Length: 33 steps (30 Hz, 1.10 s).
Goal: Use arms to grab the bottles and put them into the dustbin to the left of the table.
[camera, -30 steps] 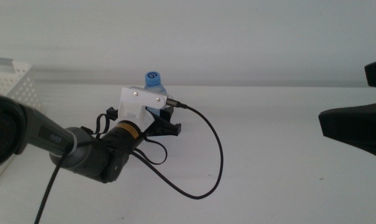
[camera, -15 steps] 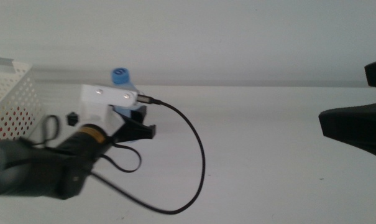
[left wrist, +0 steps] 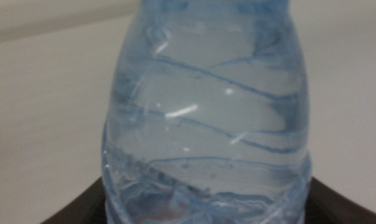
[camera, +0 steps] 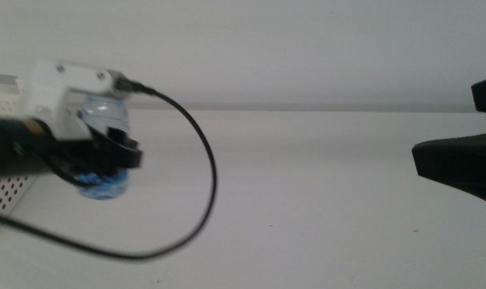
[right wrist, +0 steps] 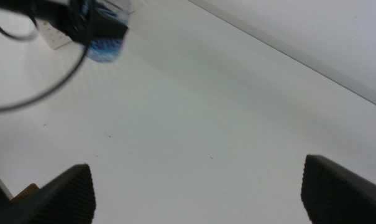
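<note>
Showed a black, motion-blurred left arm [camera: 6, 148] capped by a blocky white plastic wrist-camera housing [camera: 62, 92] with two small silvery screws on its upper face. Carried a thin black cable [camera: 201, 152], plugged into that housing by a dark metallic connector and hanging in a wide loop. Ended in a black left gripper [camera: 106, 156] of flat, glossy dark jaws, seen in the left wrist view only as dark wedges at the lower corners. Presented the right gripper [right wrist: 197, 193] as two matte black, blunt-cornered jaws [camera: 459, 164] with smooth, unmarked faces.
</note>
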Motion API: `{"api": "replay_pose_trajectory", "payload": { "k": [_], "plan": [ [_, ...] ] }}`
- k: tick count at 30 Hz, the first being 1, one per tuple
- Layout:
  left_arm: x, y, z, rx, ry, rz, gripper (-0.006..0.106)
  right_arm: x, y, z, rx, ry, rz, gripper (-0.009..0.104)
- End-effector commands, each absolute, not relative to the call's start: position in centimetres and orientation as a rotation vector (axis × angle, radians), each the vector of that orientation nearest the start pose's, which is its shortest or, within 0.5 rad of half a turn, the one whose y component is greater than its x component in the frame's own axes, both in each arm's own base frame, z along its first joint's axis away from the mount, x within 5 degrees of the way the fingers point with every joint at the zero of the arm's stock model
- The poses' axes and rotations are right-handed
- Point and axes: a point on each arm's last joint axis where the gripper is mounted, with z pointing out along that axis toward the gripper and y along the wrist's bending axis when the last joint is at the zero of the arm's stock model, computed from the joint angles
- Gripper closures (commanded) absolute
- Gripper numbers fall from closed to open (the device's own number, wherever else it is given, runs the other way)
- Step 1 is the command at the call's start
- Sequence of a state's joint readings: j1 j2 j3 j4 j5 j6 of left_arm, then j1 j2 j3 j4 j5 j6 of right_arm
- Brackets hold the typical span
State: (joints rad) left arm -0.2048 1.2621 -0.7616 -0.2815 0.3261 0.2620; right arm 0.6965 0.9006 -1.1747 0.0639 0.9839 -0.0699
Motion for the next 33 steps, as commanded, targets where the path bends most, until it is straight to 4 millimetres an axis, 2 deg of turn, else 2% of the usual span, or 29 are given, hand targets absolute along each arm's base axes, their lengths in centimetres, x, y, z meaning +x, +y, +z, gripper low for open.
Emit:
{"api": "replay_pose_trajectory", "payload": {
  "k": [1, 6, 9, 12, 19, 23, 26, 33],
  "plan": [
    [25.2, -4.9, 29.1, 0.3, 2.305, -0.169, 0.102, 11.6, 10.3, 42.5, -0.822, 2.053, 0.425, 0.007],
    [26.6, -1.9, 32.6, 0.404, 2.387, -0.054, 0.102, 11.6, 10.3, 42.5, -0.822, 2.053, 0.425, 0.007],
    [28.0, 0.9, 34.6, 0.426, 2.458, 0.011, 0.102, 11.6, 10.3, 42.5, -0.822, 2.053, 0.425, 0.007],
    [29.5, 4.3, 35.3, 0.436, 2.542, 0.05, 0.102, 11.6, 10.3, 42.5, -0.822, 2.053, 0.425, 0.007],
    [33.8, 11.9, 34.2, 0.329, 2.604, 0.104, 0.102, 11.6, 10.3, 42.5, -0.822, 2.053, 0.425, 0.007],
    [35.2, 15.5, 34.0, 0.283, 2.636, 0.135, 0.102, 11.6, 10.3, 42.5, -0.822, 2.053, 0.425, 0.007],
    [36.1, 17.1, 33.1, 0.259, 2.671, 0.121, 0.102, 11.6, 10.3, 42.5, -0.822, 2.053, 0.425, 0.007],
    [37.3, 18.4, 29.9, 0.264, 2.771, 0.134, 0.102, 11.6, 10.3, 42.5, -0.822, 2.053, 0.425, 0.007]
  ]
}}
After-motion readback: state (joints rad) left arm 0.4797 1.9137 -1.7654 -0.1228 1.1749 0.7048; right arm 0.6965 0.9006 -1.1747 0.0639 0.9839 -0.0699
